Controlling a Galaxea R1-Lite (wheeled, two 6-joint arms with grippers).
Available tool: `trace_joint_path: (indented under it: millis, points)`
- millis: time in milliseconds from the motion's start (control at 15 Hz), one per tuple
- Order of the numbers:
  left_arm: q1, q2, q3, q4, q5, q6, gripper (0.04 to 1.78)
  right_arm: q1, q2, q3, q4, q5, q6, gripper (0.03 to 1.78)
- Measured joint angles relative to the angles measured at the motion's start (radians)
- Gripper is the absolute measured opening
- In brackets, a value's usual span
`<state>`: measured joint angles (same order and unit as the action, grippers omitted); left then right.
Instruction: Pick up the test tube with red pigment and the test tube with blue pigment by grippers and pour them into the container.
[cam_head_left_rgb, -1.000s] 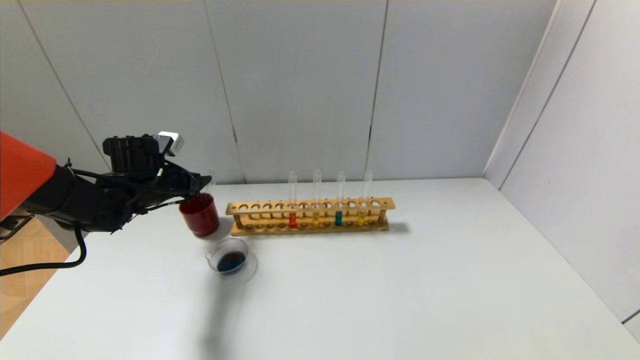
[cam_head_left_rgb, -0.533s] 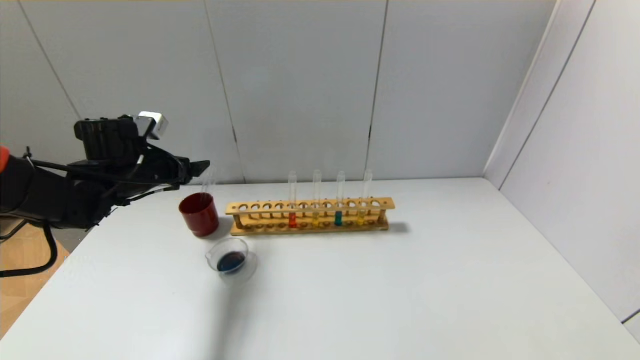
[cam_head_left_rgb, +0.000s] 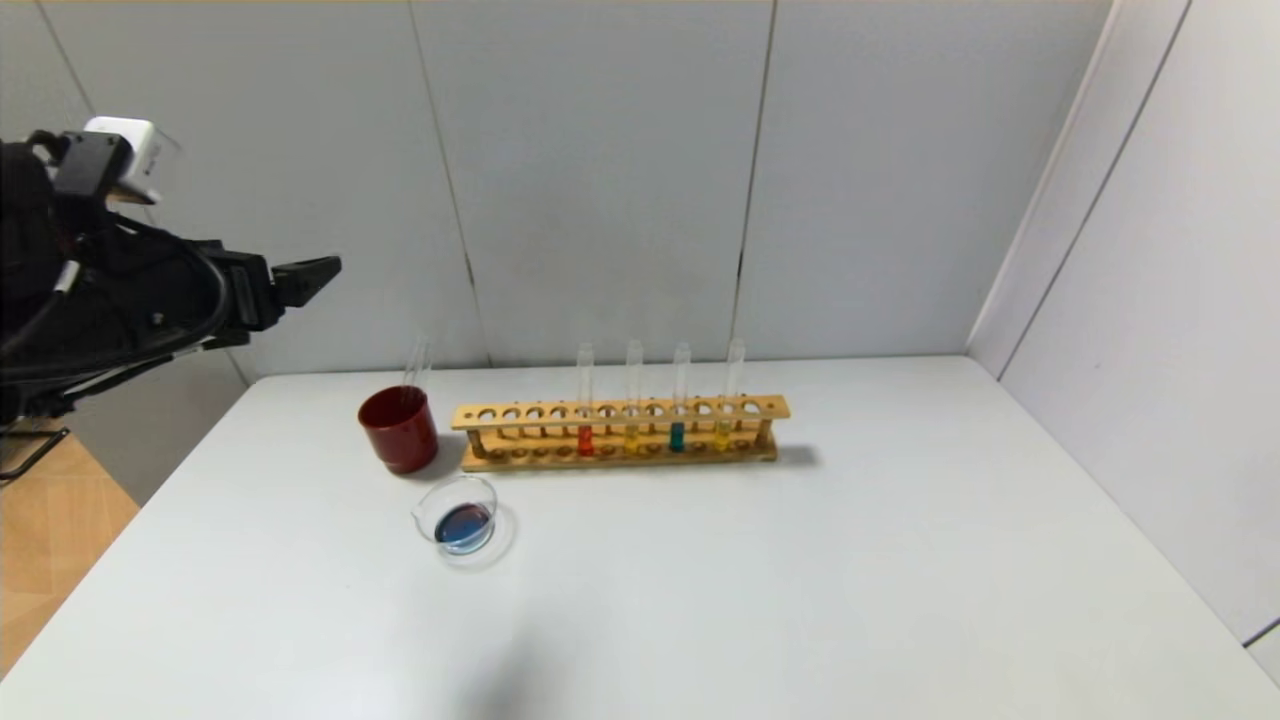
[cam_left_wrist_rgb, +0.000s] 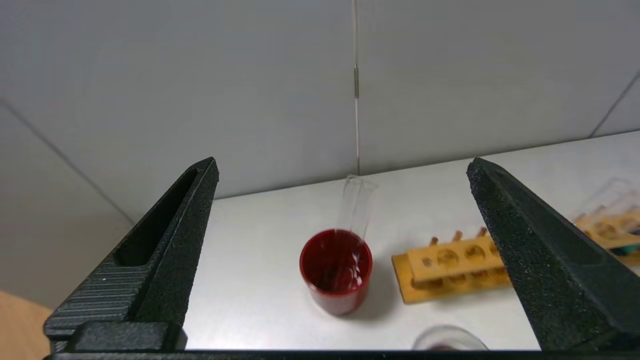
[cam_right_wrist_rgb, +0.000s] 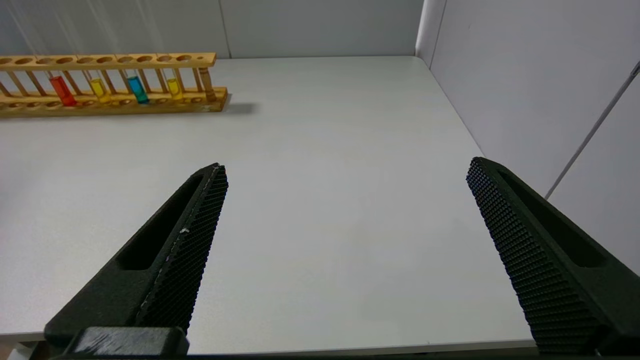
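White table (cam_head_left_rgb: 800, 600) meets grey panelled walls (cam_head_left_rgb: 600, 180).

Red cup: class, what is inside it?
The red cup holds two empty clear tubes leaning on its rim. The cup's bottom is hard to make out past the glossy red inner wall.

The left gripper (cam_head_left_rgb: 315, 275) is matte black with pointed, tapering fingers (cam_left_wrist_rgb: 170, 250), loose black cables looping over its body and a small white block on top. The right gripper (cam_right_wrist_rgb: 345, 170) has black fingers (cam_right_wrist_rgb: 530, 250) with finely knurled, dimpled inner faces and long slots.
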<state>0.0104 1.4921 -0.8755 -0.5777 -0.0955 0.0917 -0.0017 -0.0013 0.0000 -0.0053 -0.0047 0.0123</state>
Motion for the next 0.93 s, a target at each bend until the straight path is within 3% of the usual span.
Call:
trace_joint_path:
  millis: [267,933]
  points:
    - [0.006,-0.267,0.153,0.06,0.011,-0.031,1.75,0.0,0.0,0.0,0.0,0.0,0.0,1.75]
    - [0.002,-1.094,0.486,0.419,0.0,-0.064,1.75,0.0,0.0,0.0,0.0,0.0,0.0,1.75]
